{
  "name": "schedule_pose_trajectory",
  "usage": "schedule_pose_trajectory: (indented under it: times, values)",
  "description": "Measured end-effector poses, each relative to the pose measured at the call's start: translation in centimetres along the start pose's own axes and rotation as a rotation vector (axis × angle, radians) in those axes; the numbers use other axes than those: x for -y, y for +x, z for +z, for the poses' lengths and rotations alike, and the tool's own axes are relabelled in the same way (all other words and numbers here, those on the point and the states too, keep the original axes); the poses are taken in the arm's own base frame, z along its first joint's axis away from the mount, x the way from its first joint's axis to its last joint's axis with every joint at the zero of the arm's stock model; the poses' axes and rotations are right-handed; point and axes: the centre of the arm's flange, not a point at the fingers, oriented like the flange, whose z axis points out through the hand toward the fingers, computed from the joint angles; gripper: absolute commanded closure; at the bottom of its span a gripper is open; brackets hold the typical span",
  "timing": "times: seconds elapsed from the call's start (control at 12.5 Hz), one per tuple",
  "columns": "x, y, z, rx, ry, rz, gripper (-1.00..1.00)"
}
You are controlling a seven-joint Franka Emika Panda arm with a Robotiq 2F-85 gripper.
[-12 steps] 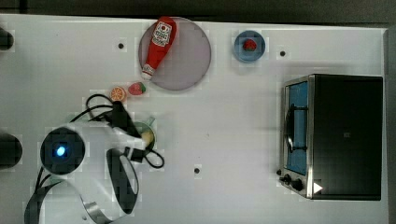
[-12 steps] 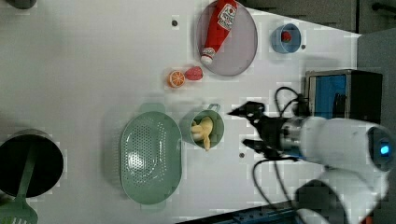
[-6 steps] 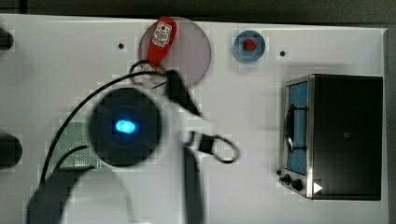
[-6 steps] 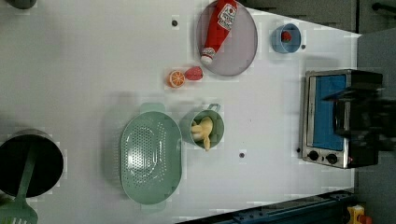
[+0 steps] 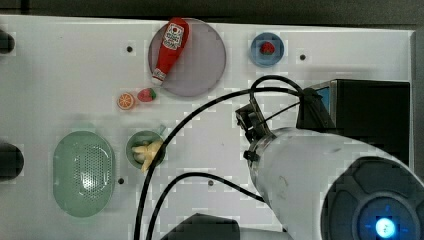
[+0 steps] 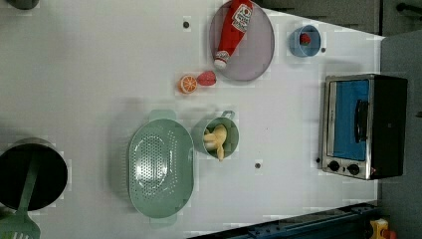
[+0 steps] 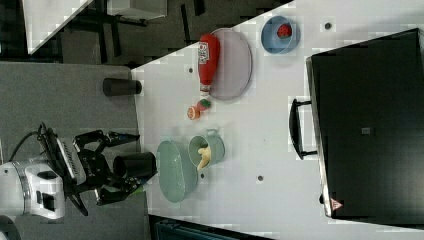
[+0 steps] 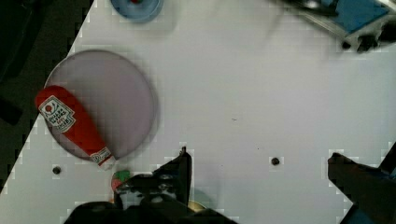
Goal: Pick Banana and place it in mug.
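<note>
The pale yellow banana lies inside the teal-green mug, one end poking over the rim. In the left view the banana rests in the mug beside the basket. My gripper is open and holds nothing; in the right view it hangs far to the left of the mug and banana. In the wrist view the gripper spreads its fingers wide over bare white table. The arm's body covers the top view's lower right.
A pale green perforated basket stands next to the mug. An orange slice and strawberry lie near a grey plate bearing a ketchup bottle. Also present: a blue dish, toaster oven, black pot.
The arm has risen and swung away from the mug toward the top view's right and has left the left view. The banana stays in the mug. The gripper stays open.
</note>
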Motion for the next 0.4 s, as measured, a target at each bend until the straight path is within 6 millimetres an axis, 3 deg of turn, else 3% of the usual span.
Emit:
schedule_pose_trajectory:
  times: [0.4]
  values:
    - [0.7,-1.6,0.2,-0.027,-0.046,-0.065,-1.0]
